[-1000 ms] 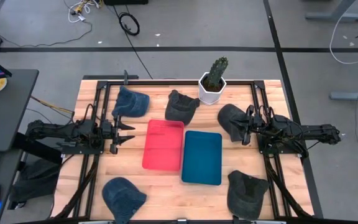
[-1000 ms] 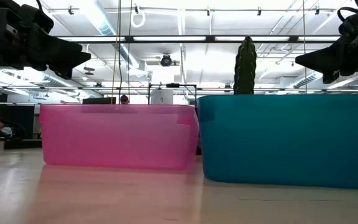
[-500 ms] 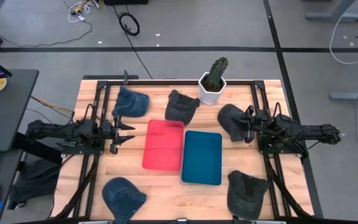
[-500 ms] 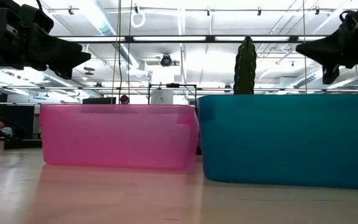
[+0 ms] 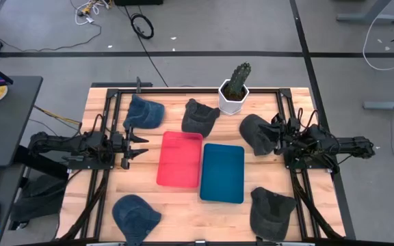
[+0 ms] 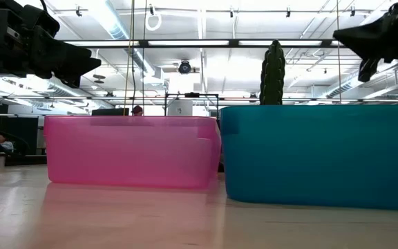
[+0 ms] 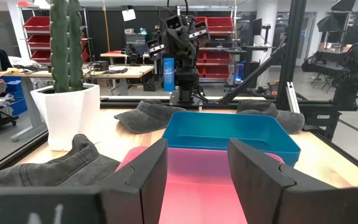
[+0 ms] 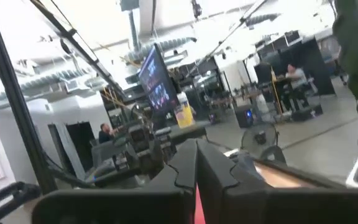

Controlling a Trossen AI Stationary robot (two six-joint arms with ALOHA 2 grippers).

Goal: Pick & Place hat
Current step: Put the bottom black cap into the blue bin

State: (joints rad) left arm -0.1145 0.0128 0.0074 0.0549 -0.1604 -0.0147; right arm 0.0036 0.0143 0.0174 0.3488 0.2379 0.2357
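Note:
Five hats lie flat on the table in the high view: a blue one (image 5: 144,113) and a dark grey one (image 5: 199,117) at the far side, a dark one (image 5: 254,133) at the right, and a blue one (image 5: 135,214) and a dark one (image 5: 272,212) at the near edge. My right gripper (image 5: 276,140) is shut and hovers, raised, at the right rim of the dark hat; the low view shows my right gripper (image 6: 338,34) high above the table. My left gripper (image 5: 141,144) waits open, left of the pink bin; its fingers (image 7: 146,177) frame that bin.
A pink bin (image 5: 180,158) and a teal bin (image 5: 222,172) stand side by side at the table's middle. A cactus in a white pot (image 5: 234,89) stands at the far edge between two hats. Black frame rails (image 5: 287,109) run along both sides. People sit in the room behind.
My right gripper has risen and tipped its fingers upward, drawing back slightly toward the table's right edge. The dark hat beside it has stayed where it lay.

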